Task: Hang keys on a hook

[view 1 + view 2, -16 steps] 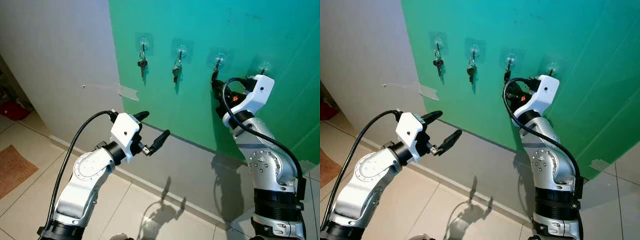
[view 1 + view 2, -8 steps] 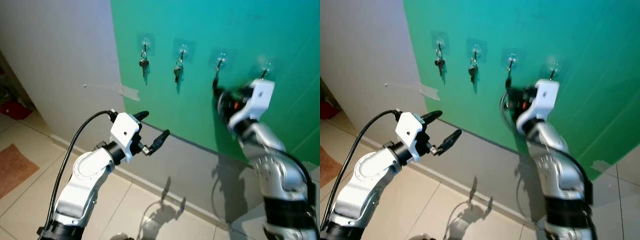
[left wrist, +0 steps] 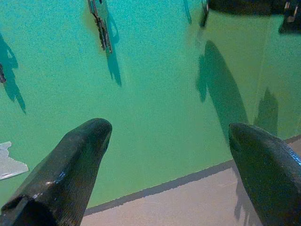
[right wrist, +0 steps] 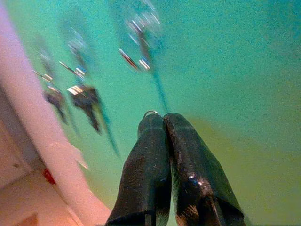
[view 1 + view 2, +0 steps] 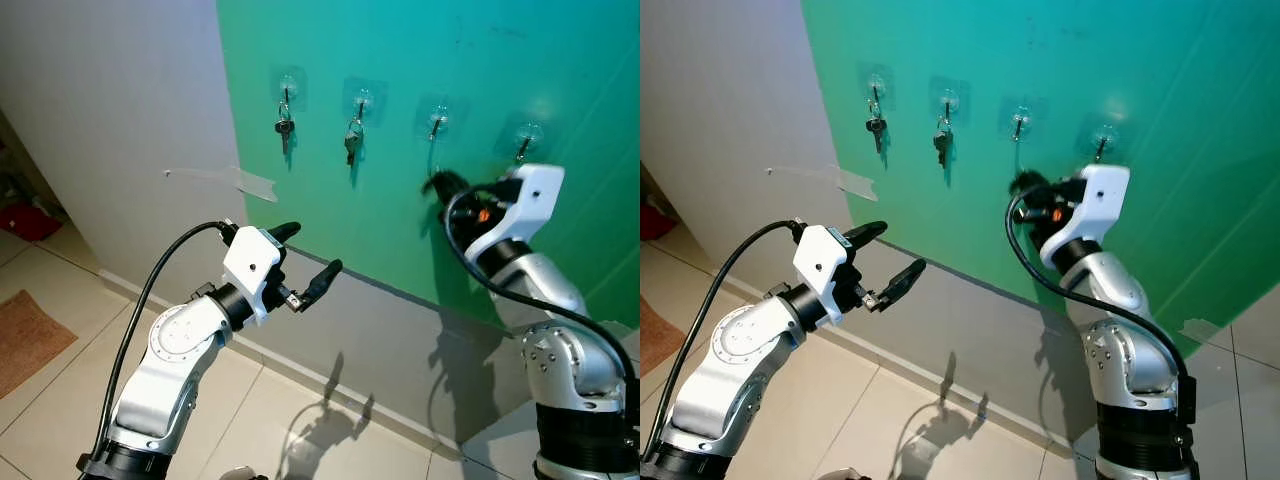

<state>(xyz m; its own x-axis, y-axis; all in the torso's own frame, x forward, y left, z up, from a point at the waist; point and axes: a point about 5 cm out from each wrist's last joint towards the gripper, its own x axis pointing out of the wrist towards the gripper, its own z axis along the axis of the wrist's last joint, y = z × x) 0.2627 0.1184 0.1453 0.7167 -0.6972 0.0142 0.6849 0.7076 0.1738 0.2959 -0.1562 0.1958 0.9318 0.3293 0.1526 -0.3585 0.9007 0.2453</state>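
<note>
Green wall panel (image 5: 560, 60): matte, smooth, set over a grey lower band. Four clear round adhesive hooks in a row.
First hook (image 5: 286, 88): dark-headed key (image 5: 284, 128) hanging.
Second hook (image 5: 362, 100): key (image 5: 352, 138) hanging.
Third hook (image 5: 438, 118) and fourth hook (image 5: 526, 135): bare metal prongs.
Right end effector (image 5: 437, 185): raised just below the third hook, glossy black tapered fingers pressed together; the right wrist view shows a thin metal key ring (image 4: 150, 113) pinched at their tips, blurred hooks beyond.
Left end effector (image 5: 308, 255): held low before the wall, fingers spread apart, nothing between them.
Torn tape strip (image 5: 255, 183): on the pale wall.
Floor (image 5: 50, 420): beige tiles.
</note>
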